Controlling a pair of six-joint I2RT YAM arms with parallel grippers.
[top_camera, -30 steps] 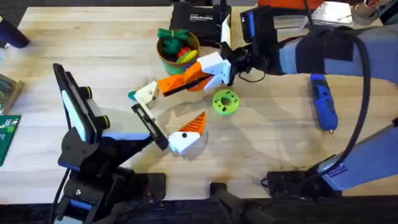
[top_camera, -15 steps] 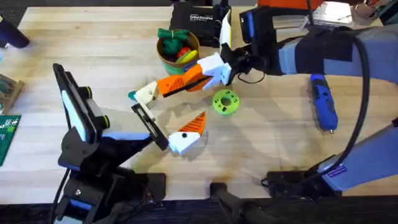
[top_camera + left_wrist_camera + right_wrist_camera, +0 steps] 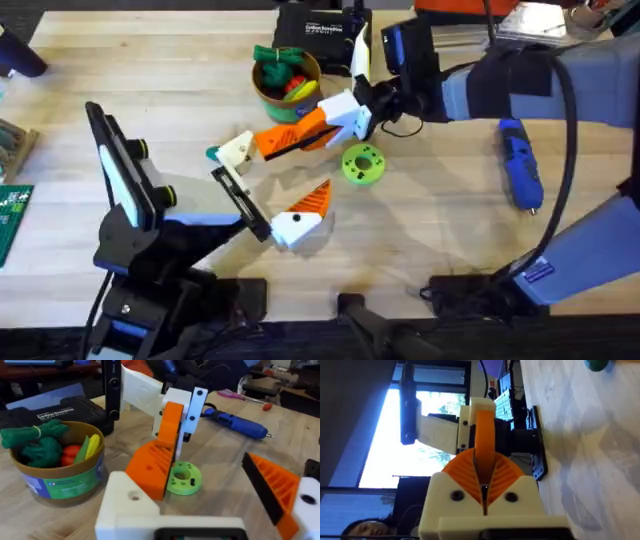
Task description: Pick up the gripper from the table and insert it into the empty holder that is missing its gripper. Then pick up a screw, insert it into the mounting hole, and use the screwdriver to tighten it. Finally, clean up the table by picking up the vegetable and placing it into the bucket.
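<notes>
Gripper [image 3: 300, 215] is lying on the surface beside the holder [image 3: 240, 200]; right pincer [image 3: 262, 145], fingers pressed together, is being held near the bucket [image 3: 283, 85]; left pincer is wide open.

Vegetable [image 3: 212, 153] mostly hidden behind cream block, only teal tip showing; cut by frame edge in right wrist view [image 3: 598, 364]. Bucket [image 3: 270, 98] partly covered by right gripper's [image 3: 262, 146] orange fingers

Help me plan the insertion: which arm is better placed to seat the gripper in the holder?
Right. Its hand is shut on the gripper, whose white block is close to the holder. The left arm carries that holder itself, so it can only present it.
</notes>
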